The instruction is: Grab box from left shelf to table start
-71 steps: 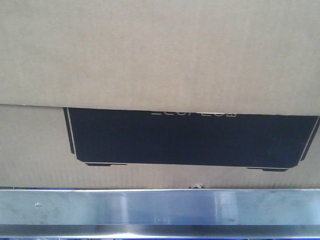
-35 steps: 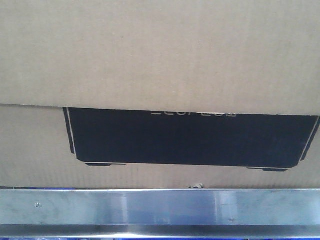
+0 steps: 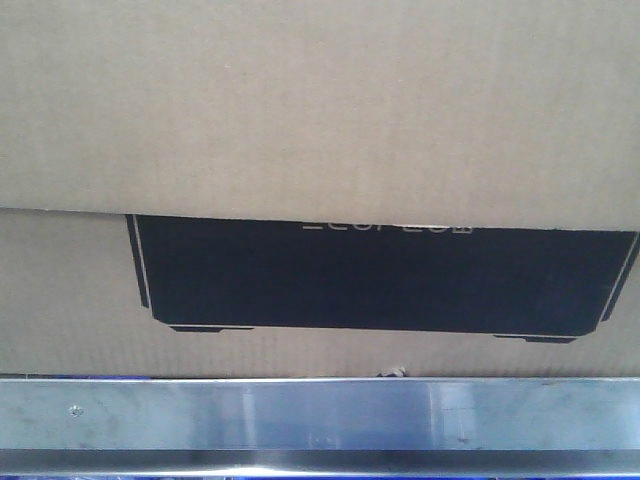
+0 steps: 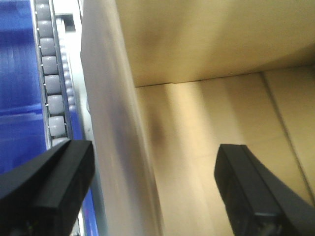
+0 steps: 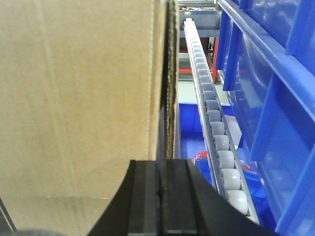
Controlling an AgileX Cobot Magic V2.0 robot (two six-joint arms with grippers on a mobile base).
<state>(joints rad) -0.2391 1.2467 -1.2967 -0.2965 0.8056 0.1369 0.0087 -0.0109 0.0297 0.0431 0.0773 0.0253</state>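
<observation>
Front view: I see box [image 3: 320,110] filling frame, black panel [image 3: 380,280] facing me, low edge just behind silver rail of left shelf [image 3: 300,420]. Box on shelf, not on counter.

Left end effector [image 4: 152,191] open wide. One finger outside by rollers [image 4: 49,88], other over cardboard, box wall standing between them. Contact: I cannot tell.

Right end effector [image 5: 159,196] closed, fingers pressed together, nothing visible between. Box side edge just above them, blue bins [image 5: 275,98] to right.
</observation>
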